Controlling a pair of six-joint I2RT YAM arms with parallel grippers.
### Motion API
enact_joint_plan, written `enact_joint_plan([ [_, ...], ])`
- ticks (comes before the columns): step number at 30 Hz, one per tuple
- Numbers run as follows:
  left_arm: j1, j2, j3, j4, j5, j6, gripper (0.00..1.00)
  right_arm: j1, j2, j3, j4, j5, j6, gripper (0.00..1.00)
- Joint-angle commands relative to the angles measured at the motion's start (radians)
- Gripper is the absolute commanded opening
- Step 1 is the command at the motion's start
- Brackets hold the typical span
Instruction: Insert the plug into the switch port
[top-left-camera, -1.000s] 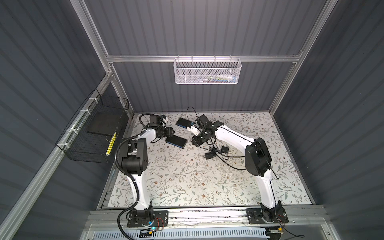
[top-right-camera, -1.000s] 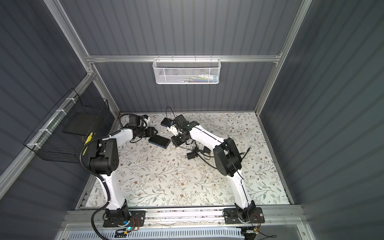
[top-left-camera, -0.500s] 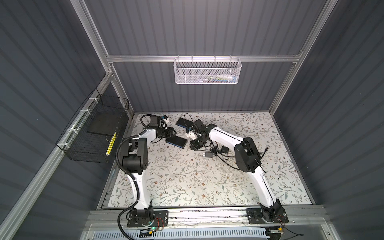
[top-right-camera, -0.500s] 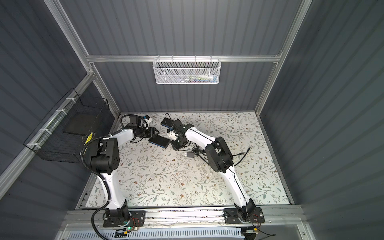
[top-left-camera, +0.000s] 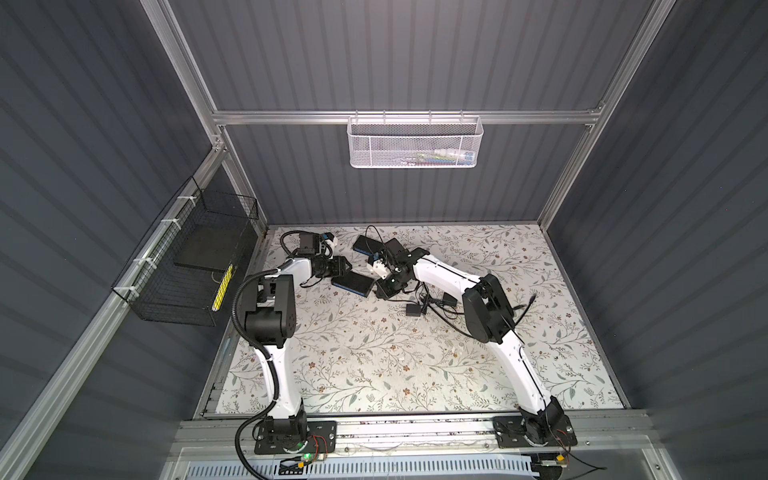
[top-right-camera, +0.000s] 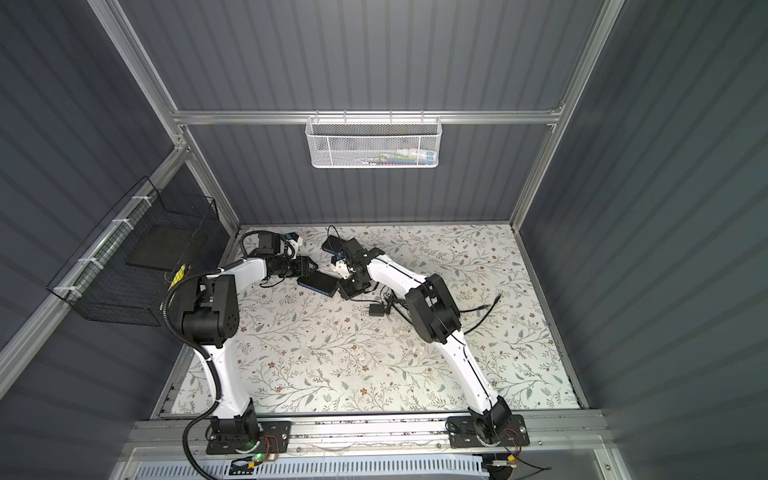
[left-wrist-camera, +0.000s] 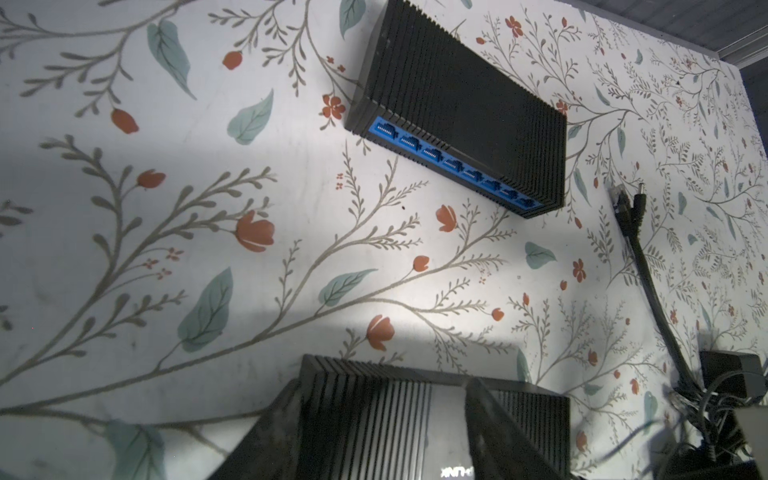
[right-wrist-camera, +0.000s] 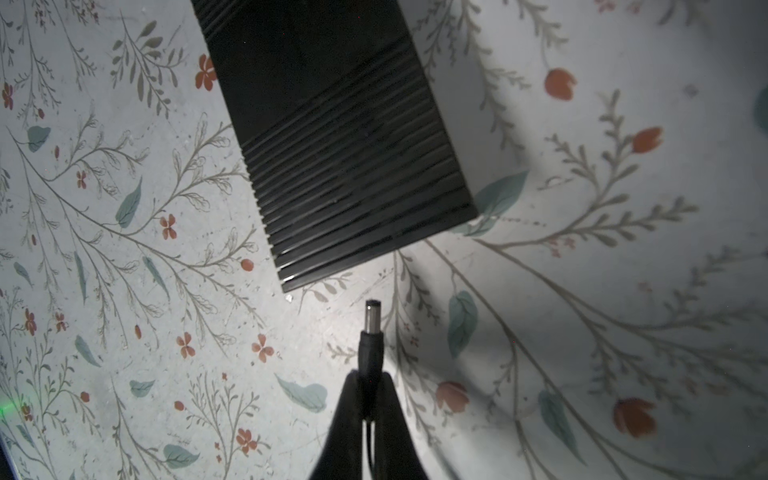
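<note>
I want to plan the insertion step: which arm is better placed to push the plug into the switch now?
Right. The right gripper is shut on the plug, whose tip points at the switch close ahead. The left gripper is at the switch's other end and carries no plug.

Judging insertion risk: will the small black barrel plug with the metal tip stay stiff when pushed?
Probably stiff: the black barrel plug juts straight from the right gripper. Being round, it might twist or slip back.
</note>
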Motion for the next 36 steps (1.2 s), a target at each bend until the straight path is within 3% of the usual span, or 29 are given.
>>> enact_joint_plan([
  [1,0.008,0.024,0.002,-0.022,0.033,0.013,0.62,0.009,0.029,0.025,0.006,-0.020,0.010,0.07],
  [36,0.005,0.067,0.044,-0.056,0.130,0.074,0.62,0.008,0.073,0.070,0.063,-0.010,0.000,0.07],
])
